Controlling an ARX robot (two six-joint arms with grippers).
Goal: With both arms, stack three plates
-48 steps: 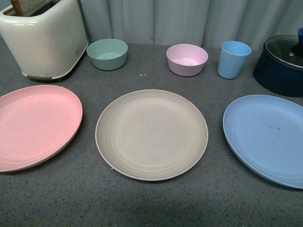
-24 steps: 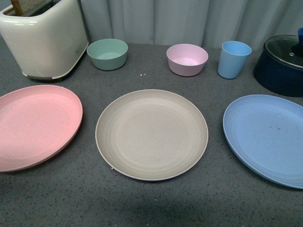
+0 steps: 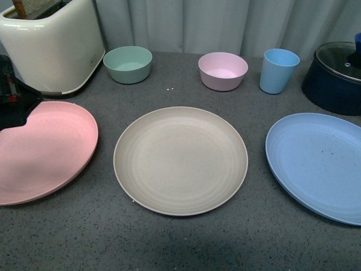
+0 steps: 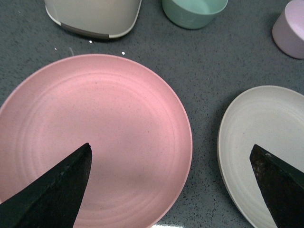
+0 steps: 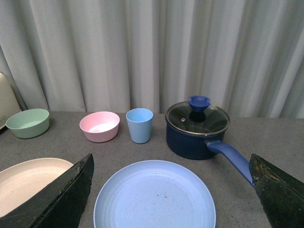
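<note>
Three plates lie apart in a row on the grey table: the pink plate (image 3: 48,152) at the left, the beige plate (image 3: 180,161) in the middle, the blue plate (image 3: 318,164) at the right. My left arm (image 3: 14,104) shows at the left edge, over the pink plate's far rim. In the left wrist view the left gripper (image 4: 171,148) is open and empty above the pink plate (image 4: 95,137), with the beige plate (image 4: 266,142) beside it. The right gripper (image 5: 171,158) is open and empty, above the blue plate (image 5: 154,197); it is out of the front view.
Along the back stand a cream toaster-like box (image 3: 53,45), a green bowl (image 3: 128,64), a pink bowl (image 3: 223,70), a blue cup (image 3: 278,70) and a dark blue glass-lidded pot (image 3: 335,79), its handle (image 5: 232,159) pointing towards the right gripper. A curtain hangs behind.
My left arm has come into the front view at the left edge, over the pink plate's rim. The three plates have not moved.
</note>
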